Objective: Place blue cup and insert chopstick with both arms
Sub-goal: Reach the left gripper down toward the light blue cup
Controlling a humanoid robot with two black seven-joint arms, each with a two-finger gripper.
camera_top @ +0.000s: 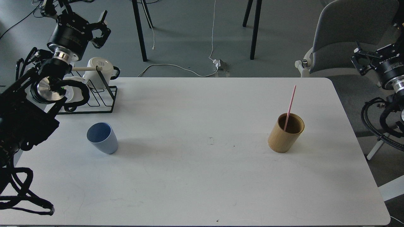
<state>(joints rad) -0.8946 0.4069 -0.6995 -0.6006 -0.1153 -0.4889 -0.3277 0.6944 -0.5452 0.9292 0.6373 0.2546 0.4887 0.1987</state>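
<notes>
The cup [102,138] stands on the left side of the surface [202,176], about midway between the front and back edges. The tall holder [286,133] stands on the right side, well apart from the cup. The chopstick [289,107] sits in the holder and leans out over its top. A wire rack [94,97] sits at the far left corner of the surface, behind the cup, with a mug [99,71] on it. My left gripper [98,30] hangs above and behind the rack. My right gripper [363,60] is off the right edge of the surface, in front of a chair [344,34]. Table legs [140,31] stand on the floor behind the surface.
</notes>
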